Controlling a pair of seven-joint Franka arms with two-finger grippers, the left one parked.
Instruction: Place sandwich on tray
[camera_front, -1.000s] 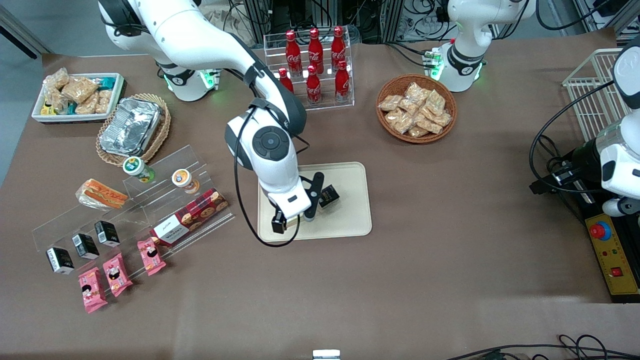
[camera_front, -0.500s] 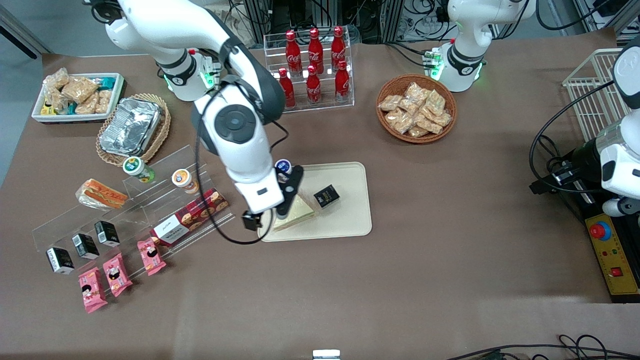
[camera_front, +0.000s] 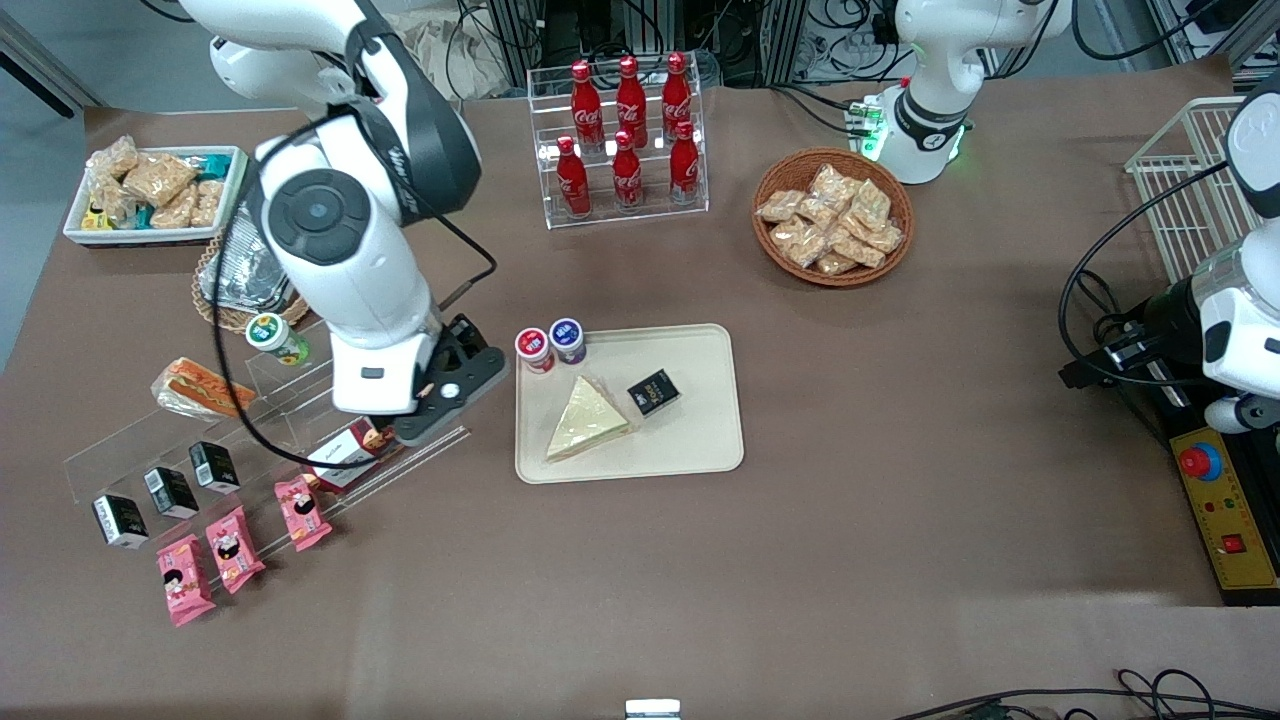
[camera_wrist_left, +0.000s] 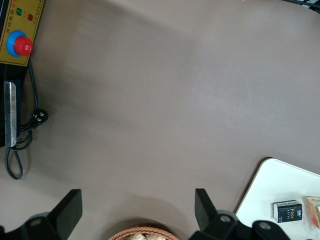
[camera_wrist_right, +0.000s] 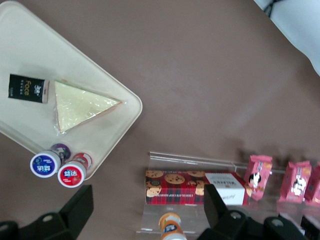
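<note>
The sandwich (camera_front: 587, 420), a pale cream triangular wedge in clear wrap, lies flat on the cream-beige tray (camera_front: 690, 450), free of any grip. It also shows in the right wrist view (camera_wrist_right: 80, 106) on the tray (camera_wrist_right: 25, 50). My right gripper (camera_front: 450, 385) is open and empty. It hangs above the clear acrylic shelf, off the tray toward the working arm's end of the table. In the right wrist view the gripper (camera_wrist_right: 147, 210) has both fingers spread wide over the shelf.
A small black box (camera_front: 653, 391) lies on the tray beside the sandwich. Two small cups (camera_front: 550, 344) stand at the tray's corner. A cookie box (camera_wrist_right: 195, 187) and an orange-lidded bottle (camera_wrist_right: 171, 226) are on the shelf under the gripper. A smaller orange-topped sandwich (camera_front: 200, 390) lies nearby.
The gripper has left the sandwich lying on the tray. It rose and swung off the tray toward the working arm's end, uncovering the sandwich and the two cups.
</note>
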